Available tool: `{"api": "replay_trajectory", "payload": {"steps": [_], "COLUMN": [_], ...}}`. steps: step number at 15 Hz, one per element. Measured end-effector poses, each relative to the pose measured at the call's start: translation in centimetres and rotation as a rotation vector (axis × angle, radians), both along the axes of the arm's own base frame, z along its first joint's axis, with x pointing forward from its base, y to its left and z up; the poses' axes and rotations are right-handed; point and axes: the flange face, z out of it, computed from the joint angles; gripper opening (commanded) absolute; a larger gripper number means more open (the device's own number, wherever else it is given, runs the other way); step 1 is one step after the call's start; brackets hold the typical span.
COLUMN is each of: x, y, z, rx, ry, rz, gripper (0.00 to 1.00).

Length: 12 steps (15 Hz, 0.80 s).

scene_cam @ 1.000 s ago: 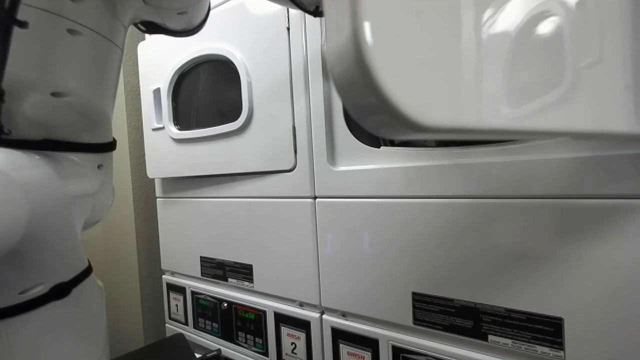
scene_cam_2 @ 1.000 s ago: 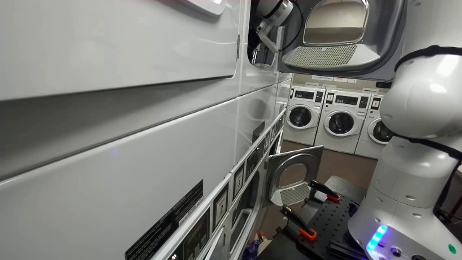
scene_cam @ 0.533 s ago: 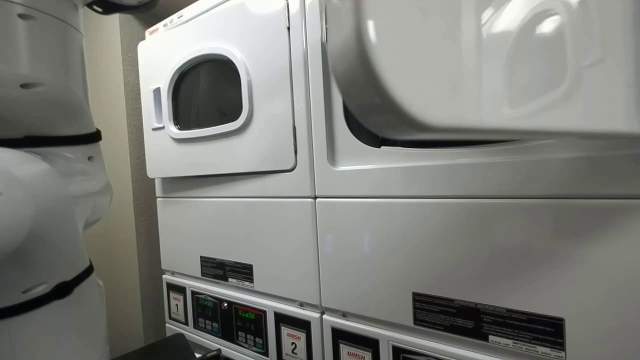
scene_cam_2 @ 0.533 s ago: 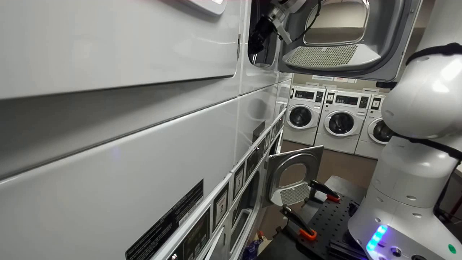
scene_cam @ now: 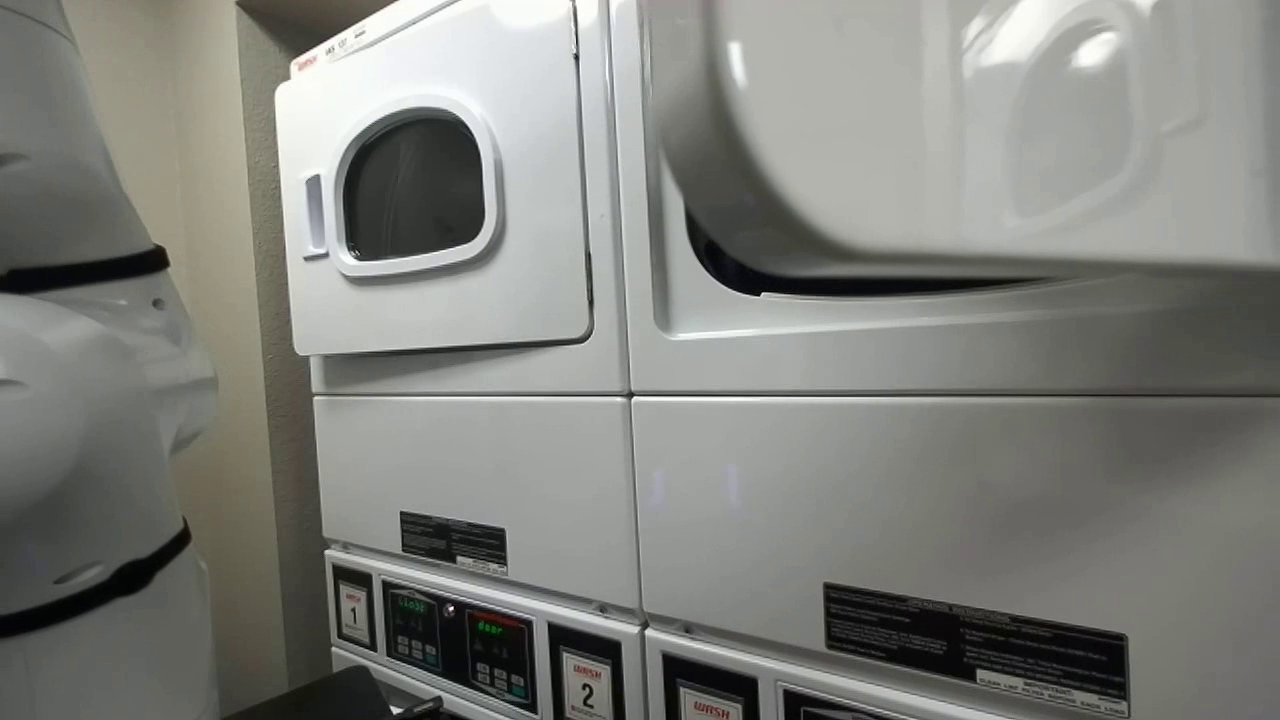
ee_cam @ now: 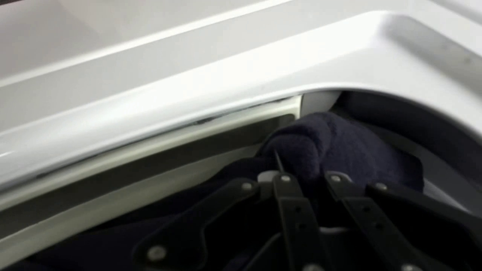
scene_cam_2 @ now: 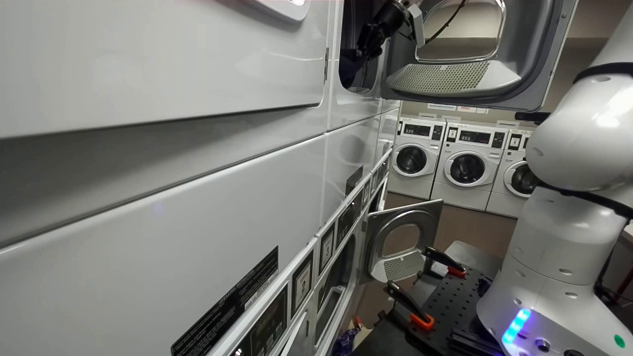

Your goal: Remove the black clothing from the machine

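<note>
Navy cloth (ee_cam: 361,158) sits clamped in my gripper (ee_cam: 308,177); folds (ee_cam: 94,244) at eight o'clock (wrist view) could snag the machine (ee_cam: 226,75) if I yank.

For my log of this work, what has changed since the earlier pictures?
The gripper has moved outward from the machine, dark cloth apparently in its grip; when it was grasped is unclear. The arm leaned away too. The machine's big open door stayed in place.

Placards (scene_cam: 586,684) read 1, 2 (under red WASH) and 3; displays (scene_cam: 490,630), "CLOSE" and "door".
</note>
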Motion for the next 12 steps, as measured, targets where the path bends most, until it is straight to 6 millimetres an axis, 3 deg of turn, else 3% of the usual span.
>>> {"api": "replay_trajectory", "payload": {"steps": [3,7,10,12], "x": [-2.5,-4.6,-4.7,-4.9], "y": [1.0,3.2,5.2,6.6], "z": [1.3,1.4,-1.0,-4.8], "rx": [0.010,0.025,0.008,-0.020], "ry": [0.058,0.170,0.261,0.345], "rz": [0.095,0.234,0.300,0.334], "gripper": [0.07,0.07,0.07,0.07]}}
